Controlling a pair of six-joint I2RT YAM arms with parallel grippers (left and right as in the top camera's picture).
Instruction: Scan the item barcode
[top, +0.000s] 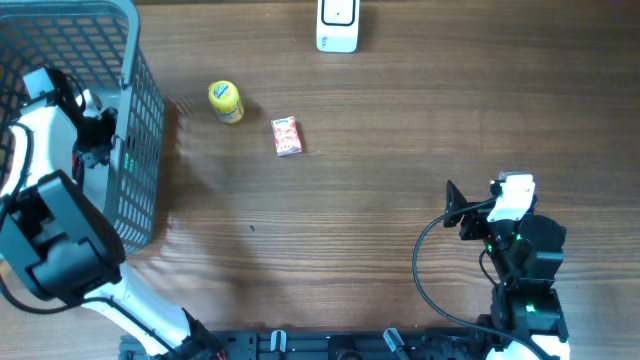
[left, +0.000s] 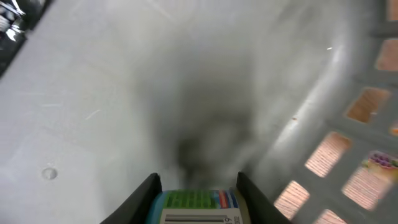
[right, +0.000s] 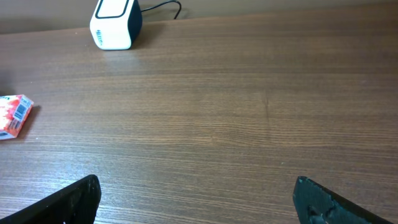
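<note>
In the left wrist view my left gripper (left: 197, 182) is shut on a small item (left: 196, 203) with a green label and a white barcode patch, held over the grey basket floor (left: 124, 93). From overhead, the left arm reaches down into the basket (top: 143, 170) at the far left, and the item is hidden there. The white scanner (top: 337, 25) stands at the table's far edge, also seen as the scanner (right: 114, 25) in the right wrist view. My right gripper (top: 456, 207) hovers open at the right, with nothing between its fingers (right: 84, 196).
A yellow-lidded jar (top: 226, 101) and a red packet (top: 287, 136) lie on the wooden table between basket and scanner. The packet (right: 13, 115) shows at the left edge of the right wrist view. The basket's mesh wall (left: 367, 130) rises close on the left gripper's right.
</note>
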